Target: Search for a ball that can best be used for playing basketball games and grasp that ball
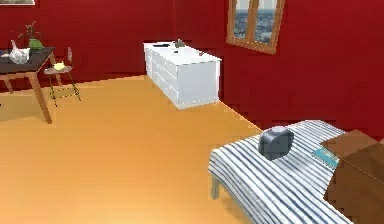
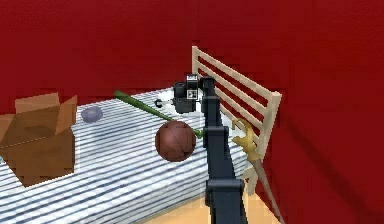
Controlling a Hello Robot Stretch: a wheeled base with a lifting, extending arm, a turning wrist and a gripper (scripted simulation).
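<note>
A dark reddish-brown ball (image 2: 175, 141), basketball-like in shape and colour, shows against the striped bed (image 2: 110, 165) in the arm side view. The dark arm (image 2: 222, 160) rises from the bottom edge to two white marked squares. The gripper (image 2: 184, 106) is just above the ball. Since the ball shows against the bed cover, I cannot tell whether the gripper holds anything. A small grey-blue ball (image 2: 92, 115) lies farther left on the bed.
An open cardboard box (image 2: 40, 135), a long green rod (image 2: 145, 106) and a wooden slatted headboard (image 2: 240, 95) are on or at the bed. The forward view has the bed (image 1: 255, 175), a grey object (image 1: 275, 142), a white dresser (image 1: 182, 72), a table (image 1: 25, 62) and orange floor.
</note>
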